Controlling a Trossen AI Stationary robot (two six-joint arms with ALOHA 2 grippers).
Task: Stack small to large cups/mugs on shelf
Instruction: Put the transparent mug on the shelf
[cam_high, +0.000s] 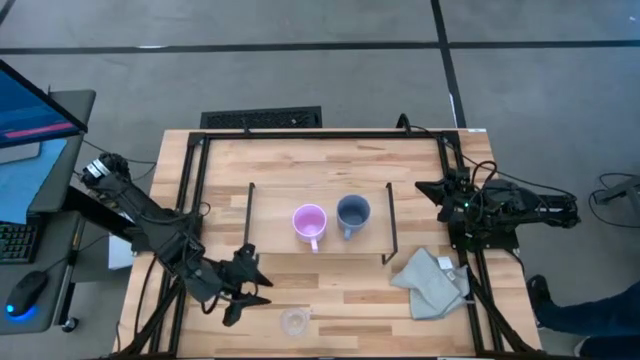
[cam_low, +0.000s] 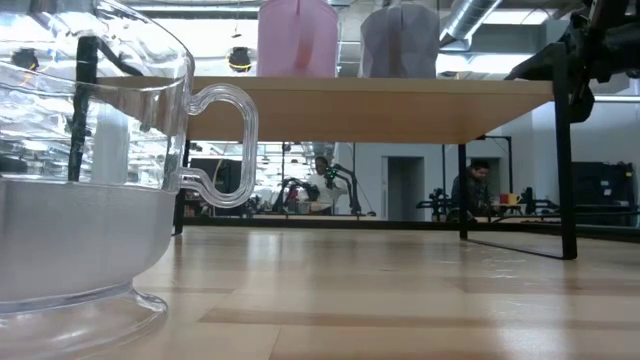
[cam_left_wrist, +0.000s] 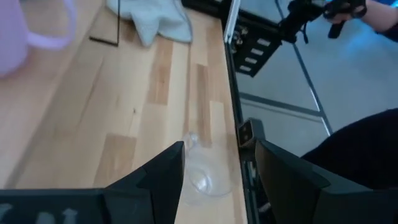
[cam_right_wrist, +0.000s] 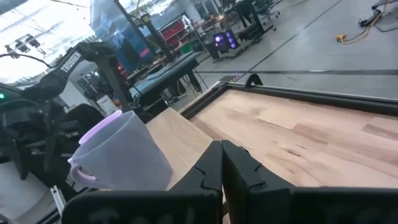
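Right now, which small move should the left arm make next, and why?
Probably lower the left pincer towards the glass cup first. Its fingers stand open with the cup still well below and ahead, untouched on the table, while the pink mug and blue mug already sit on the shelf.

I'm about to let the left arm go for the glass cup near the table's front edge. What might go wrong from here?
The glass cup stands close to the table's front edge, so a nudge from the open left hand might push it off. It is clear and hard to see against the wood, so the grasp may miss. On the shelf, the pink mug and blue-grey mug stand close together, leaving little room.
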